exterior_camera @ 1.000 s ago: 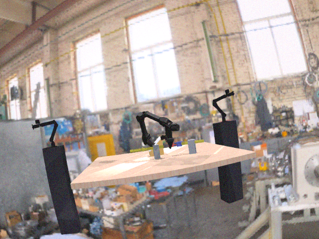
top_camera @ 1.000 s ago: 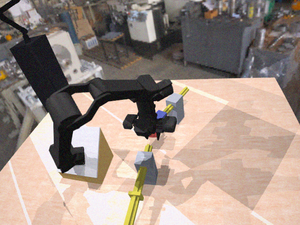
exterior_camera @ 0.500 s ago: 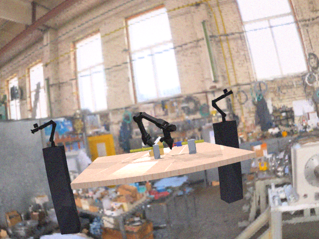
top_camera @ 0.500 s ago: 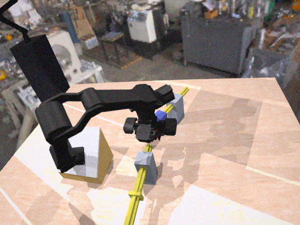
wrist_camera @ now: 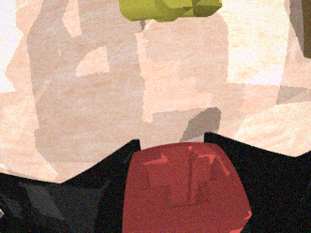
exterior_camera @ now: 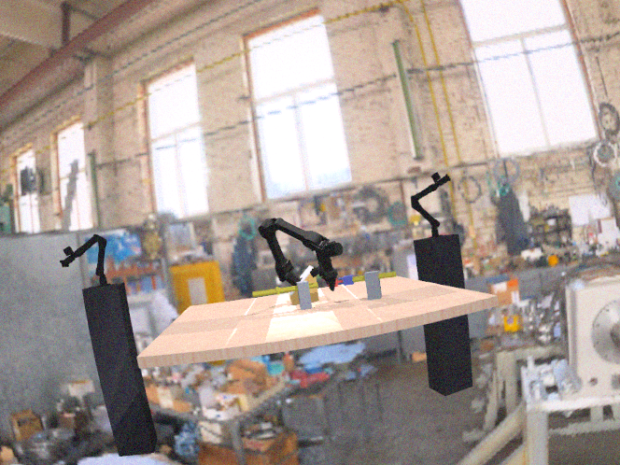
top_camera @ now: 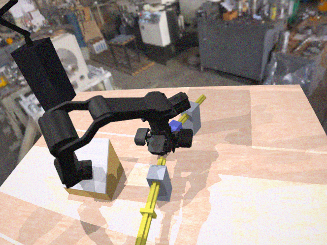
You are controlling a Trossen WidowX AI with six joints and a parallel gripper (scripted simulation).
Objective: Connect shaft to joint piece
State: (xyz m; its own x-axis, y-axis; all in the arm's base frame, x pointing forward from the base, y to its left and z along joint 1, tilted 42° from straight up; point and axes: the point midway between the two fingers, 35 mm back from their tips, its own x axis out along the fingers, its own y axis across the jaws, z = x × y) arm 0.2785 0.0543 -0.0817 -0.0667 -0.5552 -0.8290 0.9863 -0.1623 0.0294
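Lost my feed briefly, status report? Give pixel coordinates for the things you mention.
Gripper (top_camera: 169, 150) (exterior_camera: 332, 288) (wrist_camera: 172, 142) shut on red joint piece (wrist_camera: 185, 185). Sliding yellow shaft (top_camera: 147, 220) (exterior_camera: 269, 293) (wrist_camera: 169, 0) not in its opening. No obstruction seen between.

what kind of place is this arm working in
Probably a workshop or machine shop: a bulky grey cabinet with its top crowded with parts, cluttered shelving against bare brick walls, and tall industrial windows behind the wooden table.

High frontal top view, distant side exterior, close downward wrist, shared worktable
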